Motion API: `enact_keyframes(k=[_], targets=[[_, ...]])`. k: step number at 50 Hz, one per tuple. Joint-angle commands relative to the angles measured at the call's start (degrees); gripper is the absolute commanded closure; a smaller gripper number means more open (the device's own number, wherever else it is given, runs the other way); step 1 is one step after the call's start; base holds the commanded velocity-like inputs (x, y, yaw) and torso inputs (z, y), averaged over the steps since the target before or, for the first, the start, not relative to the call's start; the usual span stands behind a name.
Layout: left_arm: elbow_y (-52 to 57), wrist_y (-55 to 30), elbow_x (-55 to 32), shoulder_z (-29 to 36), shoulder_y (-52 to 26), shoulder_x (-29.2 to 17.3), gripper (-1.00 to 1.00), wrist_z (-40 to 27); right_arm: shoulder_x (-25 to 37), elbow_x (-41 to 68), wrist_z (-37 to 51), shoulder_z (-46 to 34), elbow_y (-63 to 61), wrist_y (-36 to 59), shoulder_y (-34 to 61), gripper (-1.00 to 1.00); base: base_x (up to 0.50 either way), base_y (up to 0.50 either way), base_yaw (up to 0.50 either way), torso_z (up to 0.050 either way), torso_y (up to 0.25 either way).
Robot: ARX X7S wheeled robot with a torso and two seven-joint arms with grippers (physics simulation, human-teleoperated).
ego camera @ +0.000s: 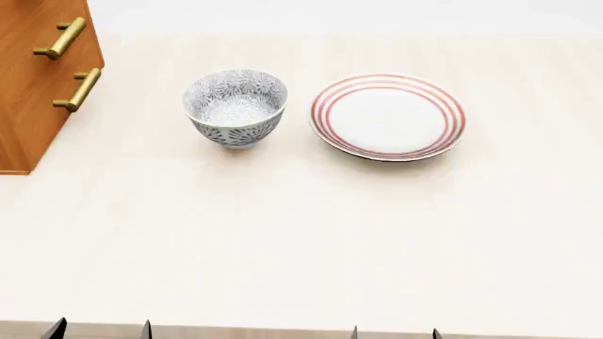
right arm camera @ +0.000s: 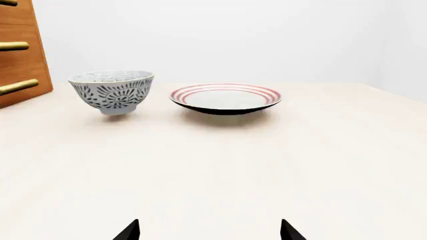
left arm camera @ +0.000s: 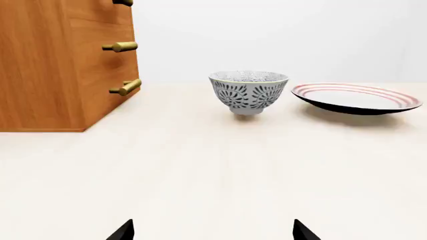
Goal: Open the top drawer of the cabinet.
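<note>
Both end effectors, left [left arm camera: 212,231] and right [right arm camera: 209,230], sit open at the bench [ego camera: 301,240] edge, because the cabinet [ego camera: 33,92], upper left in the head view, awaits a reach.

head: my head cam looks steeply down on pale table [ego camera: 282,233]
wrists: low, level, facing forward
shared: patterned grey bowl [ego camera: 236,107], red-ringed white plate [ego camera: 387,116], orange-brown wooden cabinet [ego camera: 33,85]

cabinet [ego camera: 38,78] cropped at frame edge, top drawer unseen, both tools showing only fingertips [left arm camera: 123,231]
</note>
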State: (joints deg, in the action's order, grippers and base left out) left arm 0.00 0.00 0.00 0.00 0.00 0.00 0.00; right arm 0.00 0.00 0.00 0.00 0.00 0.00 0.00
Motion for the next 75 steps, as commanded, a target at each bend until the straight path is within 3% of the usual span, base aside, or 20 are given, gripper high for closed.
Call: enact_keyframes(k=[1,22,23,43,75], targets=[[-0.6,0.4,-0.7,1.1,-0.2,-0.9,-1.0,-1.1,0.9,0.9,0.9,-1.3,0.2,0.1,0.1,-1.0,0.0,0.0,0.0,0.0,0.0],[-0.3,1.6,-1.1,5.2,-0.2,-4.4,-1.0,-5.2,3.9,4.2,4.5,-4.9,-1.0,2.6,0.3,-1.0,0.0,0.0,0.0,0.0,0.0],[-0.6,-0.3,0.6,0.9,-0.2,-0.7,-1.0,-1.0,0.7,-0.1,0.4,-1.1,-0.8,1.6,-0.2,-1.0,0.0,0.0,0.0,0.0,0.0],[-0.3,-0.6,-1.9,4.3,-0.1,-3.4,-1.0,-4.7,3.5,2.9,3.5,-4.4,-0.9,1.9,-0.2,-1.0,0.0,0.0,0.0,0.001,0.0],[-0.4,-0.6,-4.2,6.8,-0.3,-5.7,-1.0,-7.1,5.7,4.9,6.0,-7.2,-0.7,1.8,0.0,-1.0,0.0,0.0,0.0,0.05,0.0]])
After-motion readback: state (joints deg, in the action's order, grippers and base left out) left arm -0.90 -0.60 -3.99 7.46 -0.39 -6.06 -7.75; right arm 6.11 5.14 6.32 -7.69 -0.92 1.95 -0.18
